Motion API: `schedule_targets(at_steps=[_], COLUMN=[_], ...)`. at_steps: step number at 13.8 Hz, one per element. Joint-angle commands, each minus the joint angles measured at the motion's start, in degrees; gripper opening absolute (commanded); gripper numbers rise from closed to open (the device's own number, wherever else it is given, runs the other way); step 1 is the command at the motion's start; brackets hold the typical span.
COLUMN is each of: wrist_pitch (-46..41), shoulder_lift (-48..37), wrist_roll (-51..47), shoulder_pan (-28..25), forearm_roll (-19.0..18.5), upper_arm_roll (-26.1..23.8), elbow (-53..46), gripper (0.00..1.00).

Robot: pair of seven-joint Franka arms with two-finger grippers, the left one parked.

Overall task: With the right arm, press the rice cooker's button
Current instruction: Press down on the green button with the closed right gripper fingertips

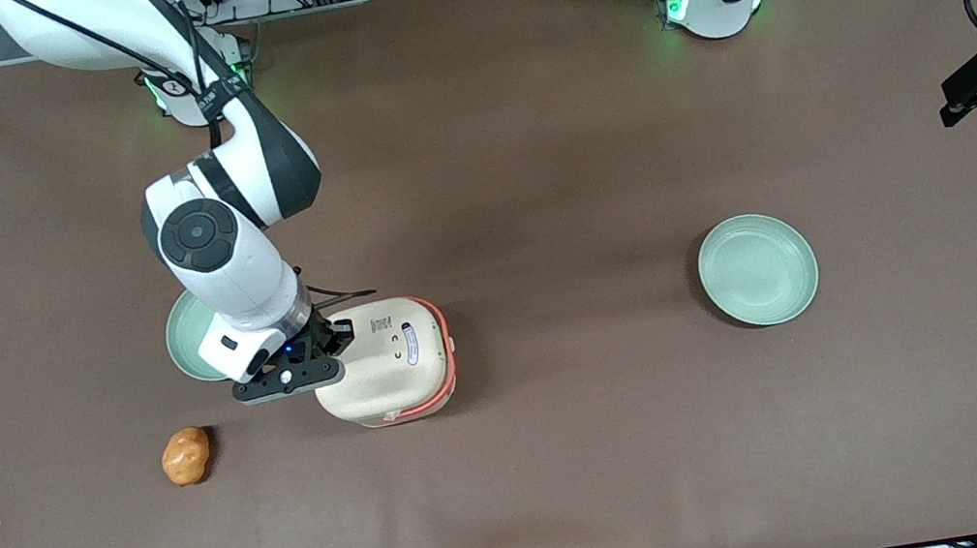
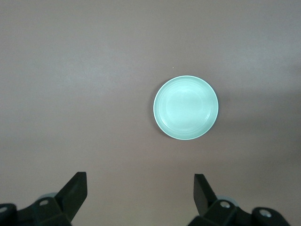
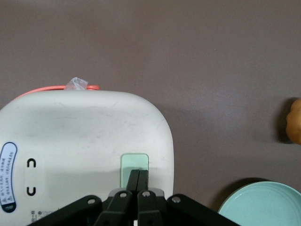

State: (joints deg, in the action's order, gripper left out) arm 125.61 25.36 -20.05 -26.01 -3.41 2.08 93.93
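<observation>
Cream rice cooker (image 1: 385,361) sits on the brown counter (image 1: 529,160) near a green plate (image 1: 185,337); the gripper (image 3: 138,181), jaws pressed together holding nothing, forms one blunt tip on its pale green button (image 3: 134,162)

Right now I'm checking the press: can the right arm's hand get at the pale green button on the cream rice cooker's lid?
Probably yes. The hand is shut, its fingertips already at the pale green button on the cream rice cooker, with nothing between them.
</observation>
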Motion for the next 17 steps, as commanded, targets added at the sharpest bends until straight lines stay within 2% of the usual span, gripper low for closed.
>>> schedule_targets(at_steps=[1, 7, 17], wrist_pitch=[0.43, 0.52, 0.78], shoulder_lift=[0.4, 0.4, 2.15], wrist_roll=[-1.13, -3.59, -3.59], shoulder_pan=[0.52, -0.71, 0.25], forearm_roll=[-0.63, -0.63, -0.81], upper_arm_roll=[-0.58, -0.58, -0.58], elbow=[-0.06, -0.06, -0.06], gripper=[0.0, 0.0, 0.0])
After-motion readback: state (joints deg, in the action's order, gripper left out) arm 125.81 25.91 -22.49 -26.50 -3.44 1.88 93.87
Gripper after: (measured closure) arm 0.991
